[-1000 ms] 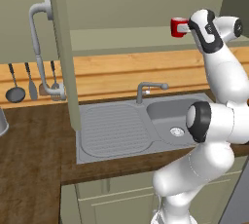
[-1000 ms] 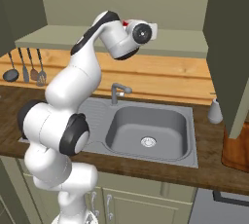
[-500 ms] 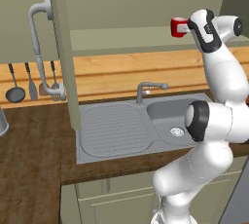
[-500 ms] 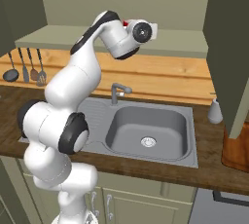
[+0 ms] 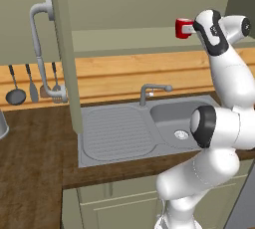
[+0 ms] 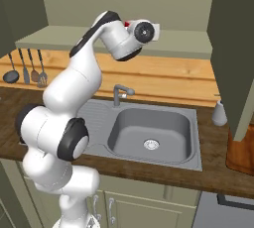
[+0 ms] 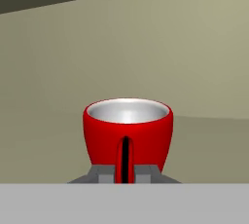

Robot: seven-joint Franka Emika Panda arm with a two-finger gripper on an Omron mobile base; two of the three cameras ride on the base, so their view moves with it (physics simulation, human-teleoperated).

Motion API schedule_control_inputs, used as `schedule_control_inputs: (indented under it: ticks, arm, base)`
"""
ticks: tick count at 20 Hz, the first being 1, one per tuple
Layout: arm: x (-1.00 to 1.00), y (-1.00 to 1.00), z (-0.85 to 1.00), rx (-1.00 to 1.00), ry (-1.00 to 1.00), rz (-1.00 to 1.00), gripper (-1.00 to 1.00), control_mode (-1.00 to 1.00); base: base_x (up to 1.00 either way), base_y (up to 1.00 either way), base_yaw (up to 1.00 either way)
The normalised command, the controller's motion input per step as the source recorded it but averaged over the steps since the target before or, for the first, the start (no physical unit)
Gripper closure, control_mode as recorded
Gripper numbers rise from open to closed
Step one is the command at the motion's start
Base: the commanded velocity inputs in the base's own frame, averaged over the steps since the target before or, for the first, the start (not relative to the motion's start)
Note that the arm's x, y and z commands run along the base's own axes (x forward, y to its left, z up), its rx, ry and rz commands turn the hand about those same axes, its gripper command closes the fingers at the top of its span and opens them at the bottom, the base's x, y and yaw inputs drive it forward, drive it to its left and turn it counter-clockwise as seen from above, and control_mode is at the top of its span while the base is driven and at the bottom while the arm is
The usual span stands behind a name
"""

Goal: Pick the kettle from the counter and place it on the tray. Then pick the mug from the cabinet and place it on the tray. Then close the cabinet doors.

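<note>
Hand view is looking straight at the red mug (image 7: 127, 133), which is standing upright on the pale shelf of the cabinet (image 7: 204, 62) with its white inside showing and nothing in it. Its handle is facing the camera, and the gripper (image 7: 125, 173) is pinching that handle between its two grey fingertips (image 7: 103, 174), so the jaws are sitting nearly closed on the thin red strip.

From the left base view the mug (image 5: 182, 28) is appearing as a small red shape on the cabinet shelf (image 5: 124, 41), right against the arm's raised wrist. One cabinet door (image 5: 63, 49) is hanging open at the left edge of the shelf, with a long curved grey bar handle on it. In the right base view only a sliver of the red mug (image 6: 127, 23) is peeking out behind the wrist, and the other open door (image 6: 232, 48) is standing at the right.

Below, the grey sink (image 6: 151, 132) is sitting in the dark wood counter (image 6: 218, 175); its basin is holding nothing but the drain. A tap (image 6: 119, 93) is rising behind it, and a small grey soap bottle (image 6: 219, 113) is standing just right of the sink. A reddish-brown tray (image 6: 242, 151) is lying on the counter at the far right, partly cut off by the frame, so what is lying on it cannot be told. Kitchen utensils (image 5: 30, 84) are hanging on the wall at the left.
</note>
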Motion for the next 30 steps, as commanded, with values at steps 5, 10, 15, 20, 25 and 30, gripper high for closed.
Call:
schedule_control_inputs:
  ticks: [5,10,15,20,25,30]
  arm:
    - [-0.39,0.04,0.0,0.0,-0.01,0.0,1.0,-1.0]
    - [-0.76,0.08,0.0,0.0,-0.09,0.0,1.0,-1.0]
    - [-0.95,0.12,0.0,0.0,-0.11,0.0,1.0,-1.0]
    - [-1.0,0.29,0.0,-0.01,-0.05,0.02,1.0,-1.0]
    - [-1.0,0.32,0.0,-0.01,0.0,0.03,1.0,-1.0]
    - [-1.0,0.23,-0.01,0.0,0.0,0.0,1.0,-1.0]
  base:
    - [0.0,0.0,0.0]
    - [0.0,0.0,0.0]
    - [0.0,0.0,0.0]
    - [0.0,0.0,0.0]
    - [0.0,0.0,0.0]
    - [0.0,0.0,0.0]
